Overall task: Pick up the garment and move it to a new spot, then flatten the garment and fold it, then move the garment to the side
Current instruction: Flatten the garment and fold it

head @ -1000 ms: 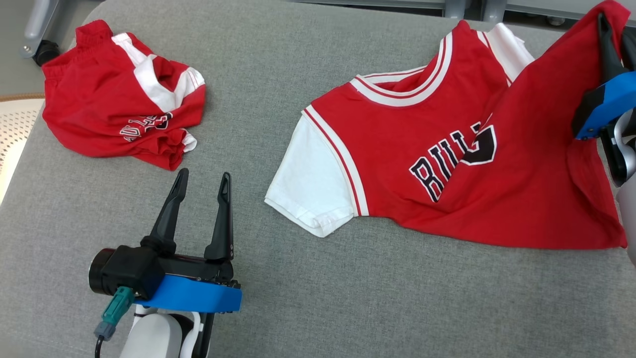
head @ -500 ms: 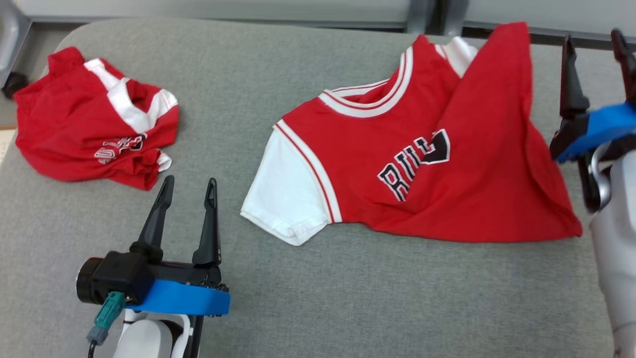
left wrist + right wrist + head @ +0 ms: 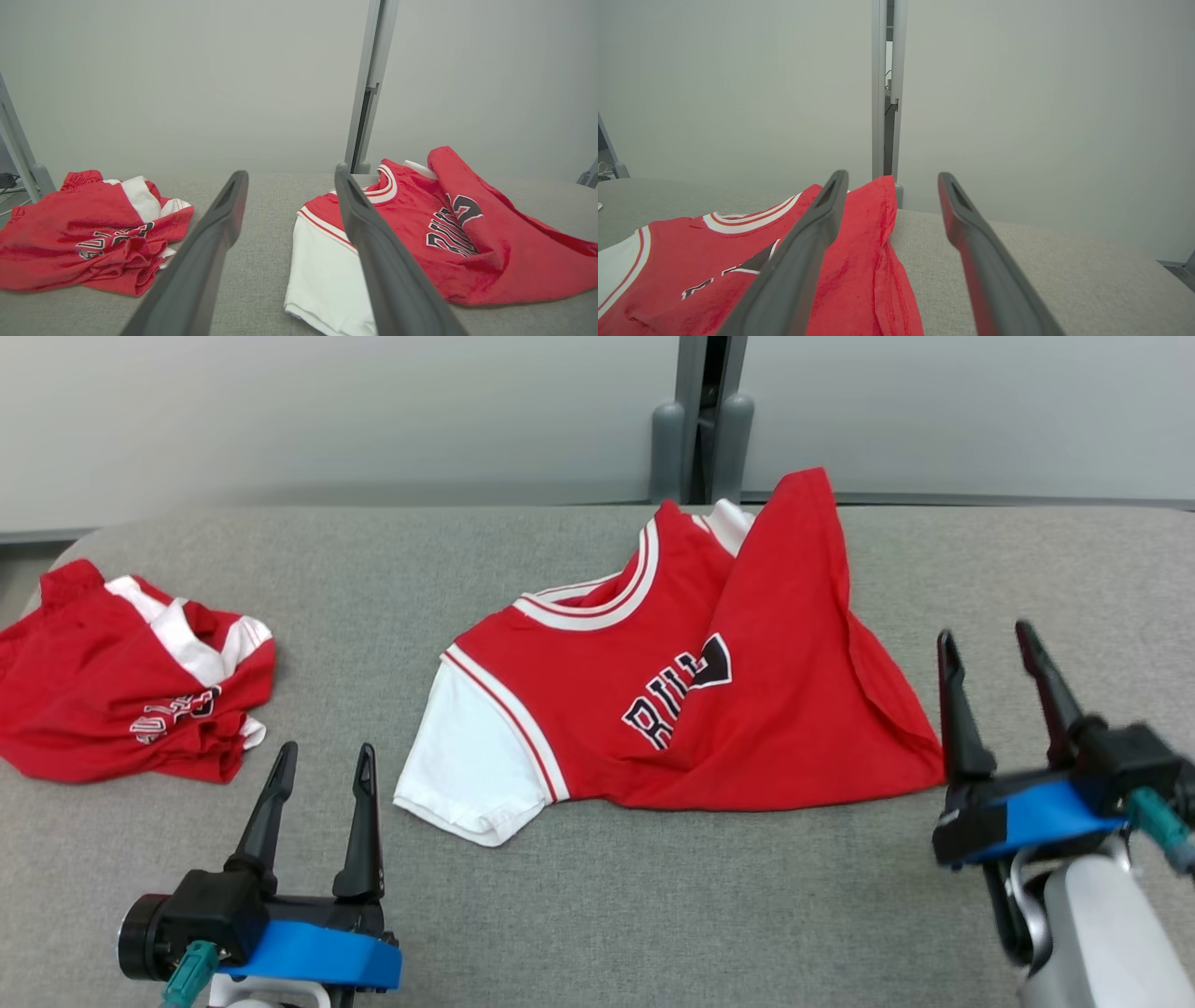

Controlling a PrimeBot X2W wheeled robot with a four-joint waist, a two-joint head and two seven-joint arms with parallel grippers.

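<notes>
Red garment [image 3: 709,709] lying on grey desk [image 3: 653,915], its right side folded over the chest lettering, white sleeve toward left gripper [image 3: 327,749]. Right gripper [image 3: 984,633] just beside the hem. Both jaws wide apart, holding nothing.

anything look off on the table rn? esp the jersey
Yes. The red jersey isn't flat: its side nearer the right gripper is flopped diagonally over the chest, hiding part of the lettering. The red shorts at far left lie crumpled in a heap. The left gripper and the right one are open, holding nothing.
</notes>
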